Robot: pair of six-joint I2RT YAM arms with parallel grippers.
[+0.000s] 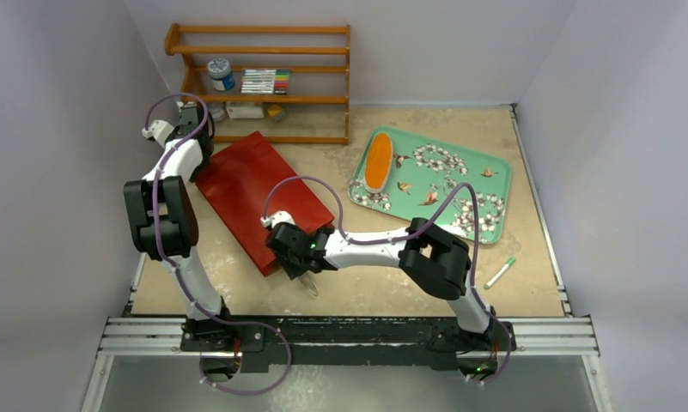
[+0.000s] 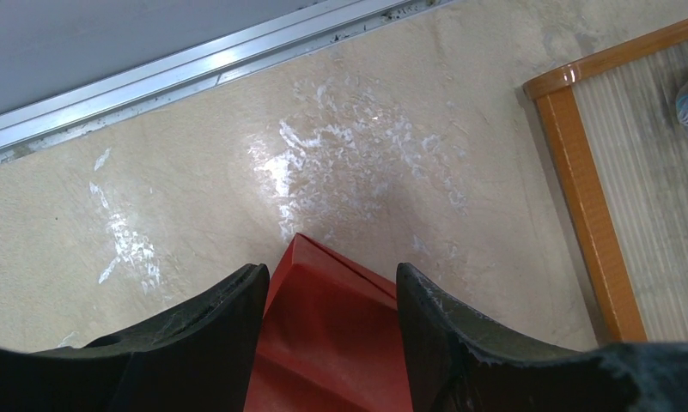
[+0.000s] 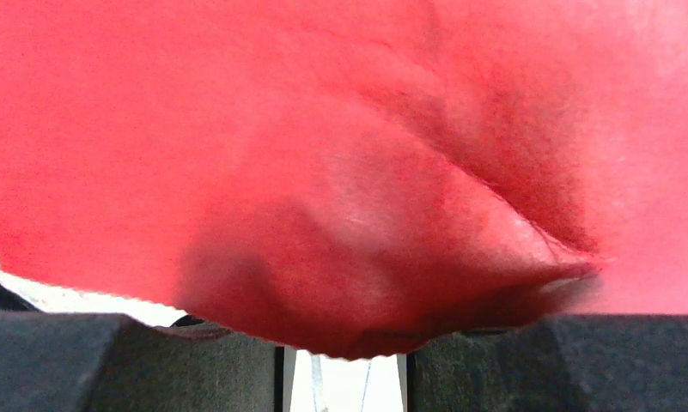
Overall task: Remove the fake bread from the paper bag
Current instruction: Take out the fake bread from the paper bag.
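Observation:
The red paper bag [image 1: 258,193] lies flat on the table, mouth toward me. My left gripper [image 1: 201,142] is part open above its far corner; in the left wrist view the red corner [image 2: 331,343] fills the gap between the fingers [image 2: 203,326]. My right gripper [image 1: 284,249] is at the bag's near mouth, jaws a little apart. In the right wrist view the bulging red bag wall [image 3: 349,172] fills the frame, and its zigzag rim drapes over the fingertips [image 3: 151,360]. One long oval orange loaf [image 1: 377,163] lies on the green flowered tray [image 1: 460,172]. Other bread is hidden.
A wooden shelf [image 1: 263,81] with jars and markers stands at the back left, close to my left gripper; its base shows in the left wrist view [image 2: 589,206]. A green marker [image 1: 499,273] lies at the front right. Grey walls enclose the table.

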